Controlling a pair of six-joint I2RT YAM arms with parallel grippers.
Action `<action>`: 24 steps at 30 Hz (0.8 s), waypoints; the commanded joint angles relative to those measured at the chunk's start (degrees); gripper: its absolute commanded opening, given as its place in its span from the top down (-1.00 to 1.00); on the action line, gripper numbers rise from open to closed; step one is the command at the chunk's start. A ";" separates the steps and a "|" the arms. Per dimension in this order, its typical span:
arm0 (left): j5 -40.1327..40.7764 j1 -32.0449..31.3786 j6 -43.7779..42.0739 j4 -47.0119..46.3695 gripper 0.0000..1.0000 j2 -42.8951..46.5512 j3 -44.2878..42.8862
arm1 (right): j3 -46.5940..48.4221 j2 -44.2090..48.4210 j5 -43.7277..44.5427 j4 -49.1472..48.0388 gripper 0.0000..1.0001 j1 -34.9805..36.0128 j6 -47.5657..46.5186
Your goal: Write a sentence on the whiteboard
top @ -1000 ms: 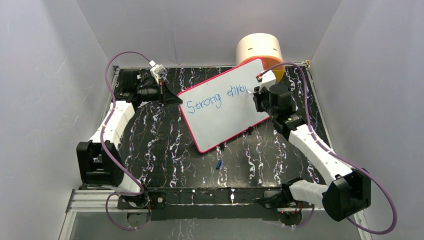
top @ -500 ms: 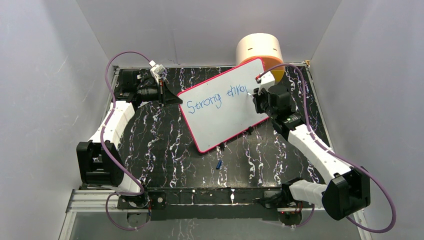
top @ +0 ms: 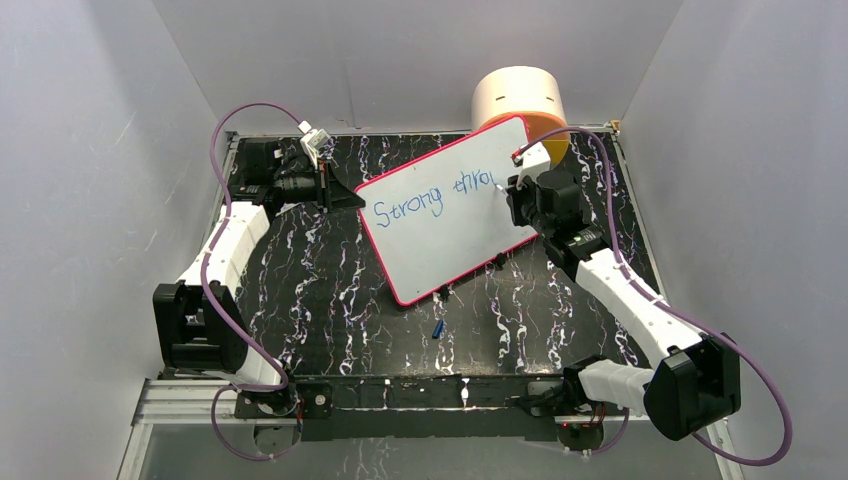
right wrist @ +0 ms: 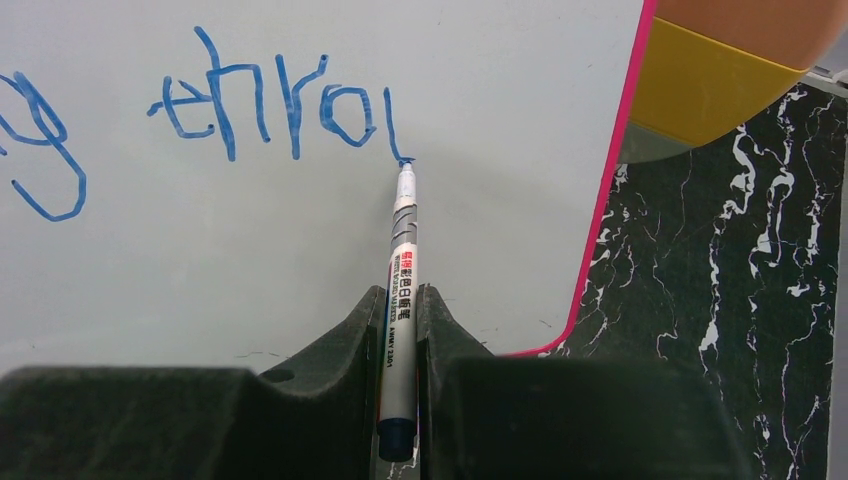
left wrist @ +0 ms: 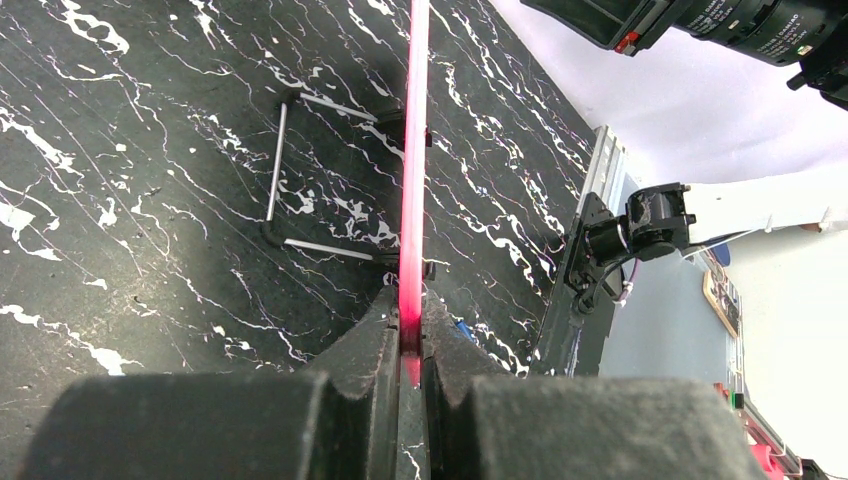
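Your right hand (right wrist: 400,305) is clamped tight on the marker (right wrist: 403,235), and the tip is touching the whiteboard (right wrist: 250,260) right at the foot of the last blue stroke. The sentence (top: 430,197) reads "Strong thro" plus that one stroke. Over on the other side, your left hand (left wrist: 410,325) is pinched shut on the board's pink frame, and the board sits angled across the middle of the black marbled tabletop (top: 310,280), its far corner by the cream-and-orange tub (top: 518,100).
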State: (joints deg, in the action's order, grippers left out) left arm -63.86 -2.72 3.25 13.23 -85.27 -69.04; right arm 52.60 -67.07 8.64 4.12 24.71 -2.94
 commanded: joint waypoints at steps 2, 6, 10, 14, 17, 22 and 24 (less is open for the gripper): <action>-2.74 0.52 -0.26 0.47 1.00 2.25 0.56 | -0.08 -0.09 1.40 -5.14 1.00 -0.31 0.35; -2.94 0.50 -0.17 0.40 1.00 2.23 0.55 | 0.02 -0.60 1.81 -5.57 1.00 -0.36 0.23; -3.02 0.52 -0.17 0.31 1.00 2.33 0.65 | 0.21 -0.95 2.19 -5.58 1.00 -0.41 0.09; -3.18 0.52 -0.17 0.33 1.00 2.33 0.57 | 0.41 -0.90 2.15 -5.33 1.00 -0.42 0.02; -3.19 0.47 0.00 0.23 1.00 2.13 0.61 | 0.38 -0.57 1.23 -4.93 1.00 -0.39 0.04; -3.31 0.52 -0.08 0.25 1.00 2.31 0.60 | 0.06 -0.47 2.17 -5.25 1.00 -0.40 0.02; -3.34 0.50 -0.08 0.22 1.00 2.26 0.66 | 0.04 -0.57 2.76 -5.89 1.00 -0.43 -0.18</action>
State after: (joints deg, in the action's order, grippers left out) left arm -64.36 -2.72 3.44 13.21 -85.27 -68.99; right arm 52.60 -67.90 10.04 2.28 24.71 -2.98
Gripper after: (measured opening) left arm 0.044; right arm 0.214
